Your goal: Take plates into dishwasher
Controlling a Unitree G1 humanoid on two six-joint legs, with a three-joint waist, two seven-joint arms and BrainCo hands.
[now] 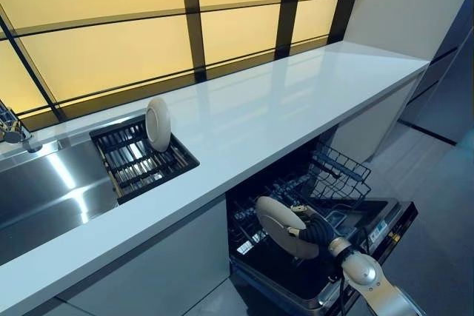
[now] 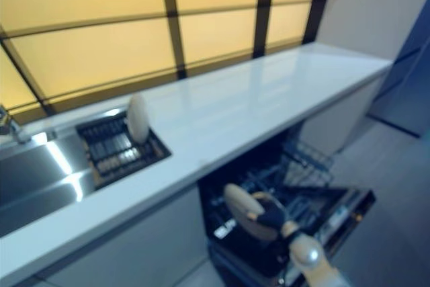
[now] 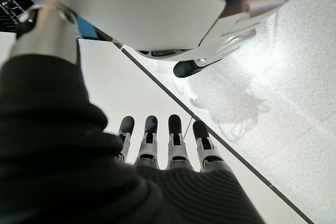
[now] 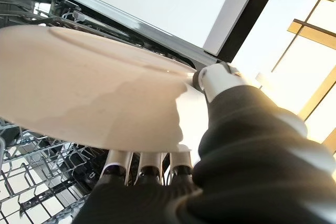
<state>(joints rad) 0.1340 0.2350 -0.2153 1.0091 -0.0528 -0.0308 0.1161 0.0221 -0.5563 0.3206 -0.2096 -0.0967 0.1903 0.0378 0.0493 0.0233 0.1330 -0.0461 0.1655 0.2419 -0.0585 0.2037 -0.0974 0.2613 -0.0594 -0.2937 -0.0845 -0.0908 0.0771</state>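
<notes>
Your right hand (image 1: 315, 233) grips a cream plate (image 1: 279, 225), thumb over the rim, above the open dishwasher's lower rack (image 1: 337, 175); your left hand (image 3: 157, 156) hangs straight-fingered; a second plate (image 1: 158, 124) stands in the counter drying rack (image 1: 141, 159).

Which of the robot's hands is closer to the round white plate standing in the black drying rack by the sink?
Neither is close. The right hand holds another cream plate over the open dishwasher, away from the rack's white plate. The left hand hangs by the floor, so I can't compare.

Countertop (image 1: 296, 101) overhangs the open dishwasher rack (image 1: 337, 175).
</notes>
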